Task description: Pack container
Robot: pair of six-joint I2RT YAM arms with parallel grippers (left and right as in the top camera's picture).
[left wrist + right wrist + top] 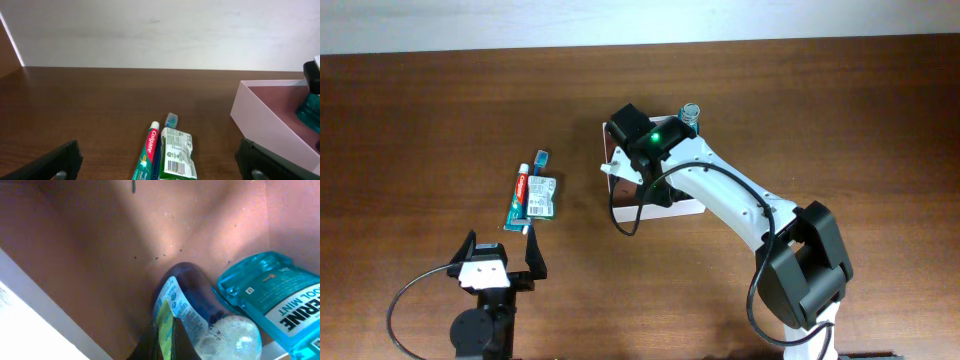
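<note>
The container (660,212) is a square shallow box with white walls and a reddish-brown inside; it also shows in the left wrist view (265,120) and fills the right wrist view (100,240). My right gripper (167,327) is down inside it, under the wrist (650,178). It is shut on a thin yellow-green strip (165,320) beside a dark blue bottle (192,287); whether the strip belongs to the bottle's label I cannot tell. A teal mouthwash bottle (275,295) lies next to it. My left gripper (501,240) (160,167) is open and empty.
A red-green toothpaste tube (521,198) (148,155), a blue toothbrush (541,157) (171,119) and a green packet (543,195) (176,152) lie together on the brown table, just ahead of the left gripper. A bottle cap (690,113) shows at the container's far corner.
</note>
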